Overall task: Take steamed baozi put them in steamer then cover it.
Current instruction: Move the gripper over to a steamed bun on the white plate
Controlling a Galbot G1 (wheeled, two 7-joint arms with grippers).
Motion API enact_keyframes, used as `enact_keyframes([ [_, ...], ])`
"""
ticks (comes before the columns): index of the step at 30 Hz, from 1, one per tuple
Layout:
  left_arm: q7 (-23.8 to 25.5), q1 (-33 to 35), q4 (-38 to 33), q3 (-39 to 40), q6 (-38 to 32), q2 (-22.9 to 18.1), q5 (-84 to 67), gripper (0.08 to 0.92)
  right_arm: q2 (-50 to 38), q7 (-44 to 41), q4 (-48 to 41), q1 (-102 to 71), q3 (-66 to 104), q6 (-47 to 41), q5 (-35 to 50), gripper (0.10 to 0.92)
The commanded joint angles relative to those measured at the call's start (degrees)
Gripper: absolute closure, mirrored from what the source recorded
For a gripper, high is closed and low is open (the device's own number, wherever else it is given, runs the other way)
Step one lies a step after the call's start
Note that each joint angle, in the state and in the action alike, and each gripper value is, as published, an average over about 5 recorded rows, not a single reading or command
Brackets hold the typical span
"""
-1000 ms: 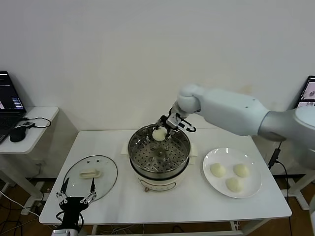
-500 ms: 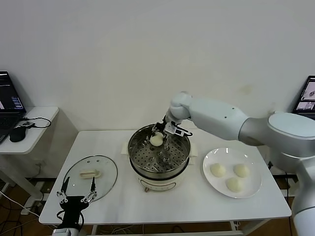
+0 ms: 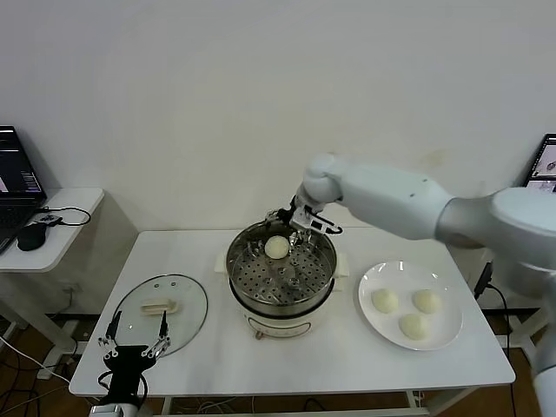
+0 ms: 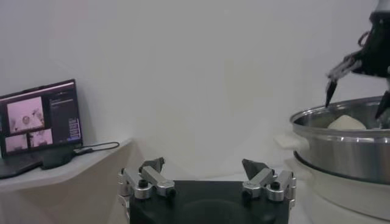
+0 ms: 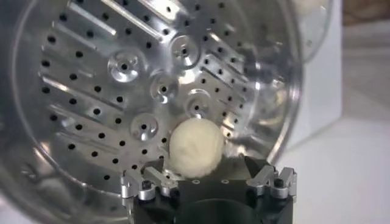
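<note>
STEP: bun 1 (image 3: pixel 277 248) of 4 placed in steamer (image 3: pixel 281 300) | RIGHT gripper (image 3: pixel 294 221): jaws apart, empty, above steamer | LEFT gripper (image 3: pixel 133 350): jaws apart, idle near cover (image 3: pixel 160 314) | NEXT: fetch from plate (image 3: pixel 439 337), 3 buns left.

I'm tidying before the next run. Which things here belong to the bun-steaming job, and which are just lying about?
Job:
- baozi in the pot
- three baozi on the white plate
- steamer
- glass cover
- right gripper, open above the pot

Lying about:
- laptop
- mouse
- side table
</note>
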Motion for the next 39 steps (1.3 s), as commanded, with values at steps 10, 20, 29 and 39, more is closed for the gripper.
enact_keyframes([
  [10, -0.2, 0.6, -5.8, -0.2, 9.2, 1.7, 0.4, 0.177, -33.9, -6.9, 29.2, 11.3, -2.4, -33.4, 15.4, 0.203],
  [20, 0.3, 0.2, -4.1, 0.4, 9.0, 2.8, 1.1, 0.177, -47.2, -5.4, 33.8, 1.6, -3.2, -32.2, 6.5, 0.202],
  [29, 0.2, -0.1, -2.8, 0.3, 8.6, 2.6, 1.1, 0.177, -45.0, -4.5, 26.9, -20.6, 12.7, -31.1, 1.7, 0.202],
  [39, 0.4, 0.0, -1.9, -0.8, 8.5, 2.7, 1.1, 0.177, -36.3, -2.5, 13.7, -34.8, 25.3, -28.1, -3.5, 0.202],
])
